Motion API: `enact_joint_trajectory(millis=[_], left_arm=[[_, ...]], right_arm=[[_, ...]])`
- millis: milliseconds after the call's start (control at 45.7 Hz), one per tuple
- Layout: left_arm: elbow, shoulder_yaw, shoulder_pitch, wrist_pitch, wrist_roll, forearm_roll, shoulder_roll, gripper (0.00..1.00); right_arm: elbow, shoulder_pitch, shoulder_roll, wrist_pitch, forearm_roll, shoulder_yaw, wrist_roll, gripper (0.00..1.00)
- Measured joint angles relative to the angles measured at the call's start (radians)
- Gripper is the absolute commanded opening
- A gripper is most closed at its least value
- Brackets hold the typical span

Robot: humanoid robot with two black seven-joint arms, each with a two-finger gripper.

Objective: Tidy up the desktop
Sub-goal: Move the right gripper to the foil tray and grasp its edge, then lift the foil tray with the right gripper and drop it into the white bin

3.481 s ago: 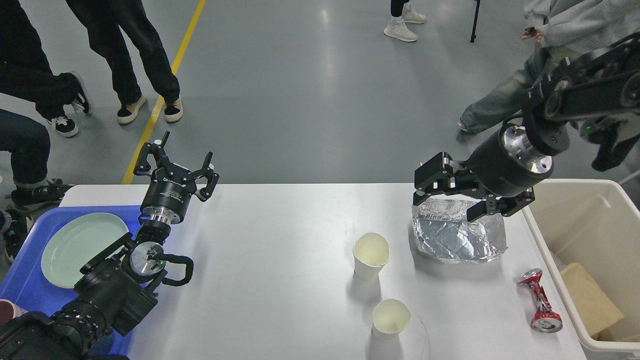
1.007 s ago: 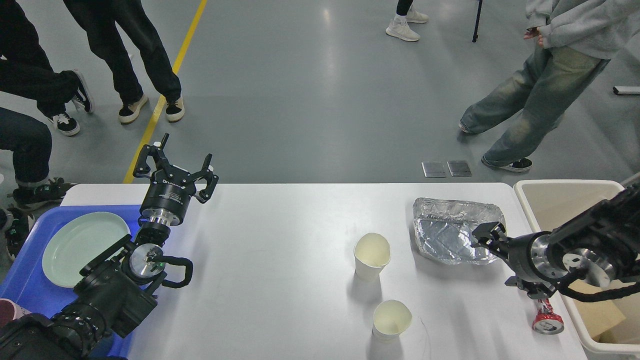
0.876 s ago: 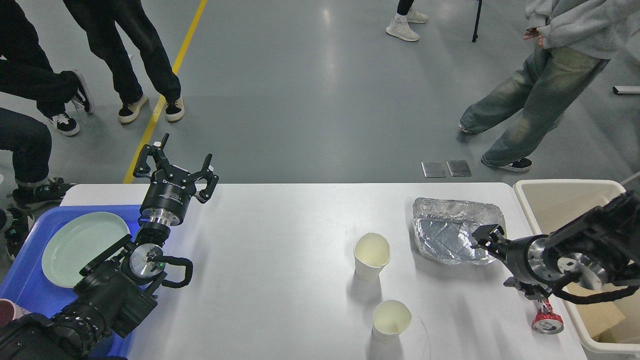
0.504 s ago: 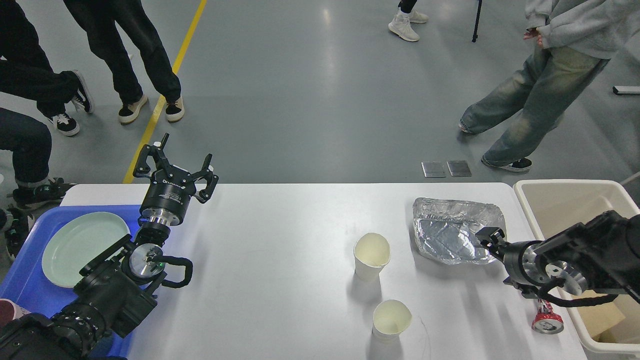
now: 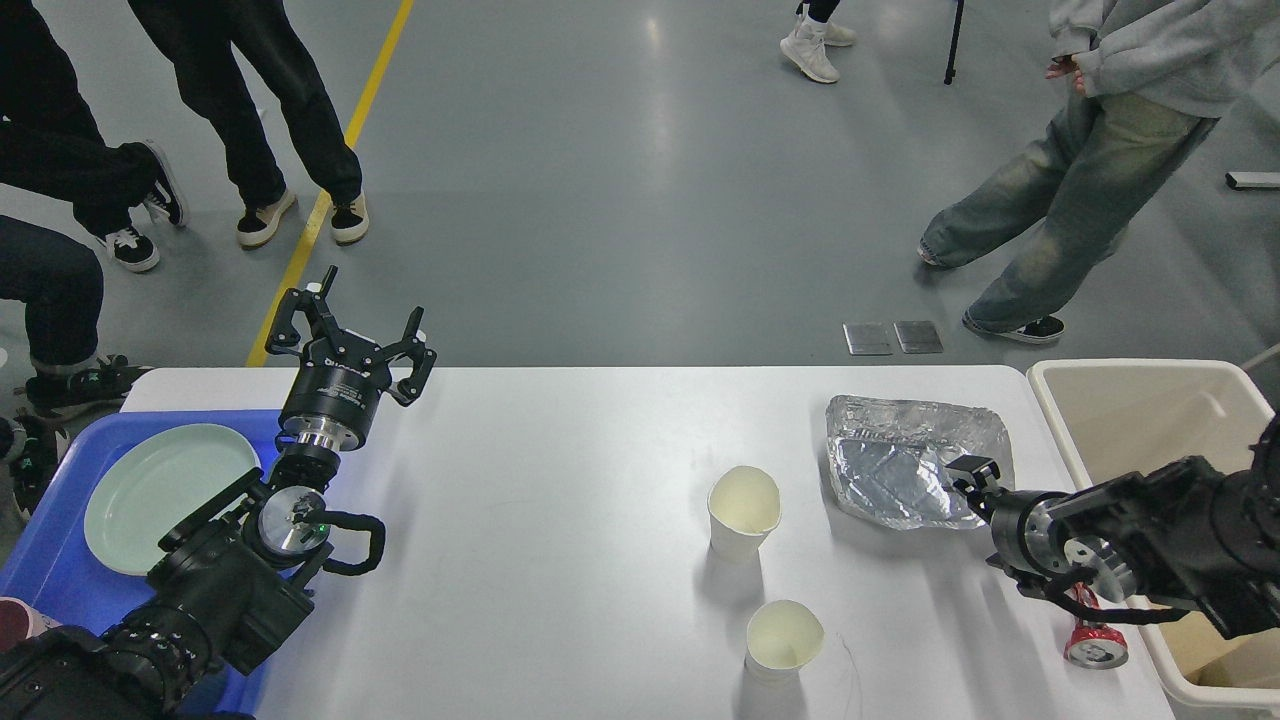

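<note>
The white desktop (image 5: 560, 520) fills the lower view. On it lie a crumpled foil tray (image 5: 900, 462) at the back right, two upright empty paper cups (image 5: 743, 510) (image 5: 783, 640) in the middle, and a crushed red can (image 5: 1092, 640) near the right edge. My right gripper (image 5: 975, 490) comes in low from the right, its tip at the foil tray's front right corner and above the can. It is seen from the side, with one finger tip showing against the foil tray. My left gripper (image 5: 350, 335) is open and empty over the back left of the desktop.
A beige bin (image 5: 1150, 420) stands past the table's right edge with brown cardboard inside. A blue tray (image 5: 50, 570) at the left holds a pale green plate (image 5: 165, 495). People stand on the grey floor behind the table.
My right arm has come down from above the foil tray to low at its front right corner, and keeps easing lower. The left arm, cups, can and foil tray have not moved.
</note>
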Motion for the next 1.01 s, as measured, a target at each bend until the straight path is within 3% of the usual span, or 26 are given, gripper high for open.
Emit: enact_joint_trajectory(millis=[131, 175, 197, 679, 1007], left_arm=[[0.0, 0.0, 0.0, 0.0, 0.0, 0.0, 0.0, 0.97], [0.0, 0.0, 0.0, 0.0, 0.0, 0.0, 0.0, 0.97], [0.0, 0.0, 0.0, 0.0, 0.0, 0.0, 0.0, 0.97], [0.001, -0.001, 0.0, 0.0, 0.0, 0.0, 0.0, 0.97], [0.0, -0.001, 0.0, 0.0, 0.0, 0.0, 0.0, 0.97]], right_arm=[[-0.073, -0.049, 0.033, -0.008, 0.015, 0.008, -0.001, 0.29], [-0.101, -0.066, 0.045, -0.008, 0.023, 0.009, -0.001, 0.05], [-0.111, -0.072, 0.05, -0.008, 0.026, 0.009, -0.001, 0.0], [-0.083, -0.077, 0.047, -0.005, 0.024, -0.014, -0.006, 0.0], [0.113, 0.12, -0.016, 0.003, -0.045, -0.134, 0.003, 0.0]])
